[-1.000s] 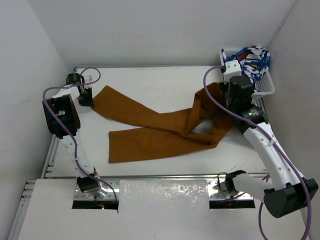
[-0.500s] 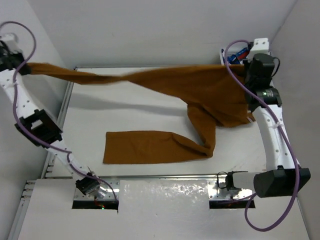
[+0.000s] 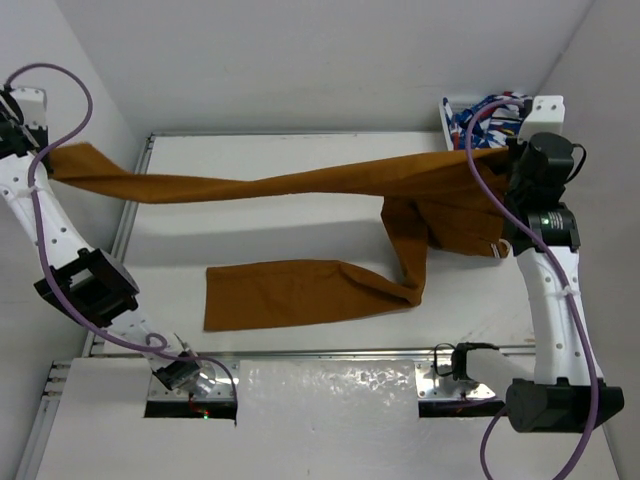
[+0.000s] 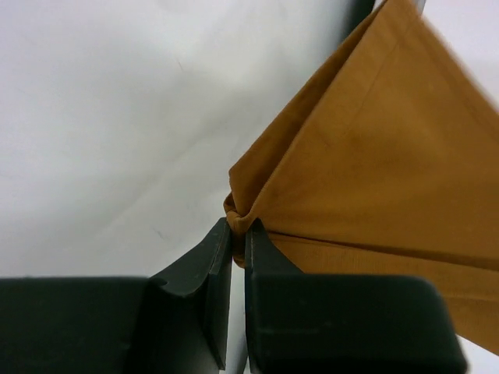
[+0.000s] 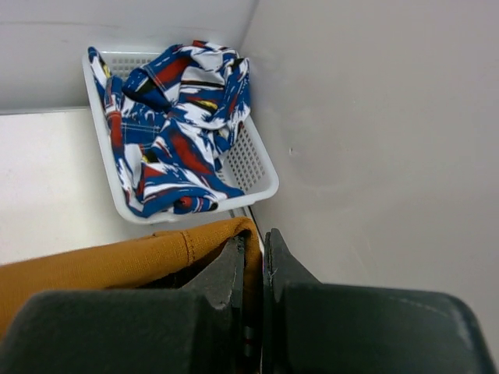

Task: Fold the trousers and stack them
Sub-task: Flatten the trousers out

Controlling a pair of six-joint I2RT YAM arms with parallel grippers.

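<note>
The mustard-brown trousers [image 3: 300, 182] are stretched in the air between my two grippers. One leg runs from the far left to the far right; the other leg [image 3: 290, 292] hangs down and lies on the table. My left gripper [image 3: 48, 160] is raised at the far left, shut on a leg end [image 4: 238, 210]. My right gripper [image 3: 508, 150] is raised at the far right, shut on the trousers' edge [image 5: 251, 234] near the waist. The waist bunch [image 3: 450, 225] hangs below it.
A white basket [image 3: 530, 178] with the blue-red-white patterned cloth [image 5: 179, 117] stands in the far right corner, just behind my right gripper. White walls close in on the left, back and right. The table's metal rail [image 3: 320, 352] runs along the near edge.
Both arms have lifted part of the trousers off the table and pulled them apart. Since half a second ago the stretched leg has sagged lower and the right gripper has moved slightly right.
</note>
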